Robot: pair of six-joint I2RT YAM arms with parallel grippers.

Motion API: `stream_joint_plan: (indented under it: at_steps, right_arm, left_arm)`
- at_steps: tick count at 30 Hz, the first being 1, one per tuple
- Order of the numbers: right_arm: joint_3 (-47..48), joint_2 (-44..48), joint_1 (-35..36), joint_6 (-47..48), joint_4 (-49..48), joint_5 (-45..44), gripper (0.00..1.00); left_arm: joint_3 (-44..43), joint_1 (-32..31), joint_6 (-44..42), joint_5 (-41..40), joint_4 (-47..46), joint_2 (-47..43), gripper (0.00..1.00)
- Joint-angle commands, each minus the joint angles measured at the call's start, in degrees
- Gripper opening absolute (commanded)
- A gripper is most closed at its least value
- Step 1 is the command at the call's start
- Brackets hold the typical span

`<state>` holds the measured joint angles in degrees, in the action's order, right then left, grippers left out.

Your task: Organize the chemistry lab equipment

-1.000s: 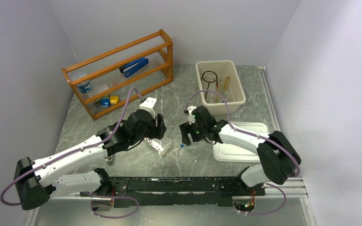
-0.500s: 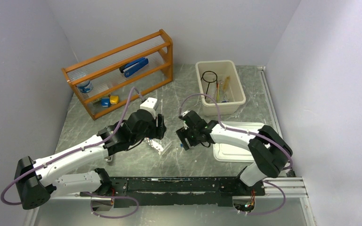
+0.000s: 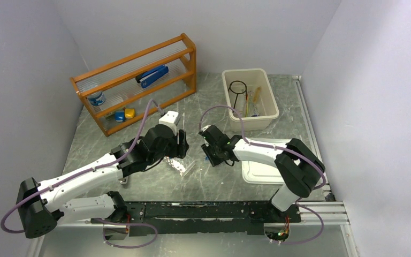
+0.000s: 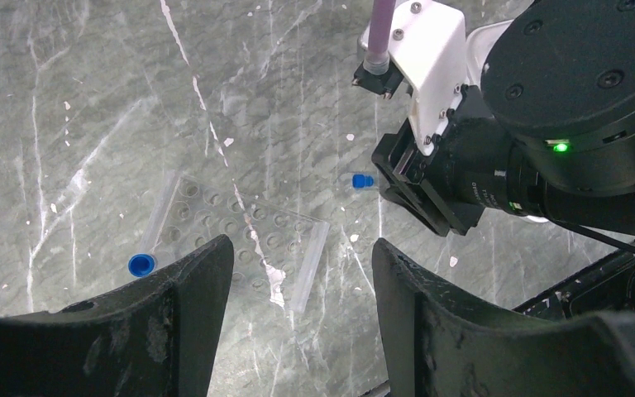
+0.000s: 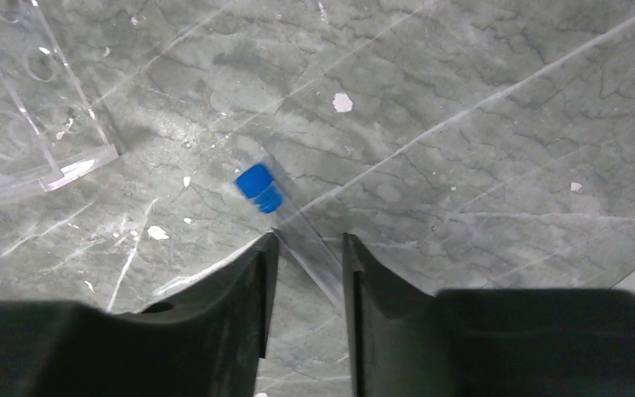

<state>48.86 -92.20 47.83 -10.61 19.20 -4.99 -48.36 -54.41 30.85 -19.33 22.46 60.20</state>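
Left end effector [image 4: 298, 250] apart over tube rack [image 4: 240, 225]. Right end effector [image 5: 307, 248] straddles blue-capped tube [image 5: 260, 187], can't tell if clamped. I see ring stand [image 3: 237, 88] in far bin [image 3: 244, 71].

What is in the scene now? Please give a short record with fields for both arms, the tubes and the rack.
left gripper: jaws open, above the clear plastic tube rack
right gripper: jaws closing on a clear blue-capped tube, cap sticking out
second clear blue-capped tube: standing upright in one corner of the rack
rack: flat on the grey marble table
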Motion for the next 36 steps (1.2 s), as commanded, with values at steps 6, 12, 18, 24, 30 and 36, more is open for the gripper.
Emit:
stream_joint_plan:
  at_steps: [6,12,18,24,30,36]
  right_arm:
    - [-2.0,0.5,0.5,-3.6,0.0,-4.8,0.14]
    - [-7.2,11.5,0.6,-2.2,-10.4,-3.1,0.09]
    - [-15.0,27.2,0.8,0.2,-26.5,9.2,0.11]
    - [-17.2,32.4,0.8,3.2,-32.4,19.5,0.11]
    - [-18.6,34.1,0.8,3.9,-34.5,22.8,0.11]
    - [-20.0,35.1,0.8,3.1,-35.5,23.4,0.1]
  left_arm:
    - [-1.9,0.4,1.1,-0.6,-0.5,-0.6,0.68]
    - [-2.4,1.9,2.6,3.4,-0.5,0.0,0.69]
    - [-1.7,4.1,4.5,16.1,-4.3,0.3,0.73]
    - [-2.5,4.8,8.7,26.8,-7.8,3.3,0.82]
    - [0.3,5.5,13.9,28.9,-12.4,4.1,0.7]
    - [3.1,5.6,16.1,25.4,-13.7,3.6,0.58]
